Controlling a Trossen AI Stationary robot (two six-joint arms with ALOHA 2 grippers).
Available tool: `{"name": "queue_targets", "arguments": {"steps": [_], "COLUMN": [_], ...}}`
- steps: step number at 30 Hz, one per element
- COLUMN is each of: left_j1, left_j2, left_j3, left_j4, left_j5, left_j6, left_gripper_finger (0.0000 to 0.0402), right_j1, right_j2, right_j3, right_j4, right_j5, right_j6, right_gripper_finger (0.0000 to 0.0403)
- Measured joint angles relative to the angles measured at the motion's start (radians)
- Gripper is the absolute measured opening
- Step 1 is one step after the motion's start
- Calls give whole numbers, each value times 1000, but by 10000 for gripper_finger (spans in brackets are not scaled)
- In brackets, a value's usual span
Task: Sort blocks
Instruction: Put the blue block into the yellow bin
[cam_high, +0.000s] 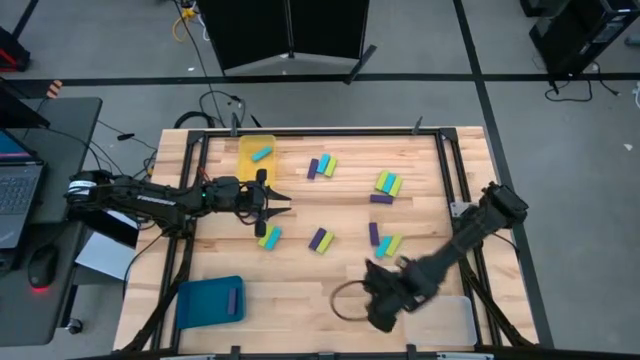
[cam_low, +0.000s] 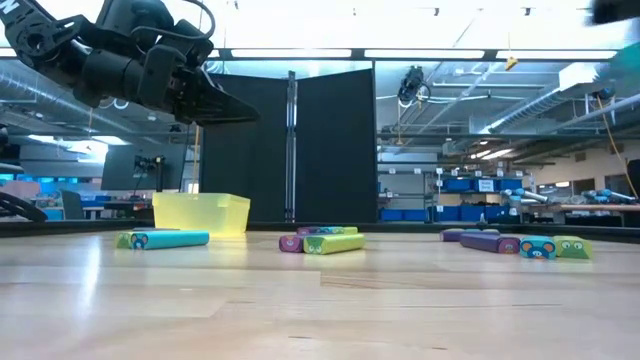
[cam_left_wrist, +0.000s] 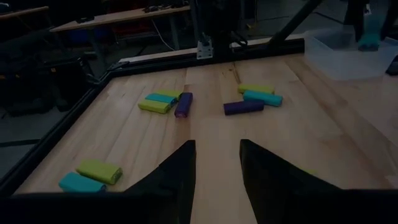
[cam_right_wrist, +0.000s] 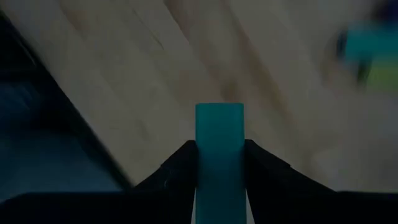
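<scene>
Purple, cyan and yellow-green blocks lie flat on the wooden table in small groups (cam_high: 322, 166), (cam_high: 386, 184), (cam_high: 268, 237), (cam_high: 320, 240), (cam_high: 383, 240). My right gripper (cam_high: 385, 303) hangs above the table's near edge, left of the clear tray (cam_high: 445, 322). It points down and is shut on a cyan block (cam_right_wrist: 219, 124). My left gripper (cam_high: 272, 200) hovers level at the table's left, just near of the yellow tray (cam_high: 256, 160). It is open with nothing between its fingers (cam_left_wrist: 217, 168). My right gripper pinches the cyan block's two long sides (cam_right_wrist: 219, 163) between its two fingers. The fingers point down and lie along the block, whose free end (cam_right_wrist: 219, 115) sticks out past the fingertips. The block hangs clear of the table.
The yellow tray at the far left holds a cyan block (cam_high: 262, 154). A blue tray (cam_high: 200, 303) at the near left holds a purple block (cam_high: 232, 300). Black frame rails (cam_high: 330, 133) run around the tabletop. Bare wood lies in the table's near middle.
</scene>
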Motion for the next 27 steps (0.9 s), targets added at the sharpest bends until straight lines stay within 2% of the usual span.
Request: {"name": "queue_targets", "arguments": {"steps": [6,9,11,14,20,27], "left_j1": [0,0,1,0,0,0], "left_j2": [0,0,0,0,0,0], "left_j3": [0,0,0,0,0,0], "left_j4": [1,16,20,38,42,42], "left_j5": [-43,-79,-88,-88,-88,-88], "left_j6": [0,0,-1,-1,-1,0], "left_gripper_finger": [132,132,132,132,132,132], "right_j1": [158,217,248,250,206,202], "right_j2": [1,2,2,16,24,24], "right_j3": [0,0,0,0,-64,-115], "right_j4": [-36,-80,-111,-112,-26,4], "right_j5": [27,29,24,-42,-16,-48], "right_j6": [625,867,974,995,994,1000], "right_gripper_finger": [117,117,117,117,117,117]}}
